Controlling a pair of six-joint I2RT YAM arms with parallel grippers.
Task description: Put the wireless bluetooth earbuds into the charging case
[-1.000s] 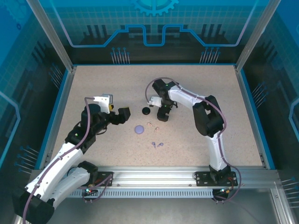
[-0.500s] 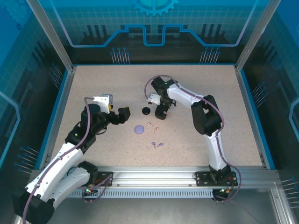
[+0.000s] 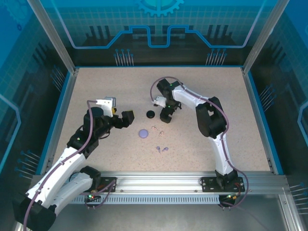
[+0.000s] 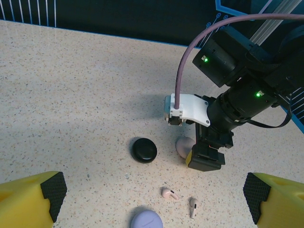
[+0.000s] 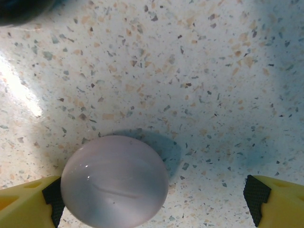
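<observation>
The right gripper (image 3: 166, 115) hung pointing down at the table, its yellow, black-padded fingers (image 5: 33, 202) spread wide and gripping nothing. Between them sat the glossy pale pink round charging case (image 5: 115, 180), lid shut and contents hidden. It was hard by the finger at the left of the wrist view, though contact could not be judged. Just beside that gripper, toward the left arm, lay the matte black round charging case (image 4: 144, 150), shut too. The left gripper (image 3: 126, 119) was likewise wide open and empty, held high and facing the right gripper. Ahead of it, 2 tiny pale pink stemmed earbuds (image 4: 169, 194) lay loose and slightly apart on the speckled beige tabletop (image 3: 216, 86). Nearest its fingers was the closed lilac round charging case (image 4: 146, 221). Ahead and to its right, 2 purple stemmed earbuds (image 3: 161, 149) lay close together outside any case.
</observation>
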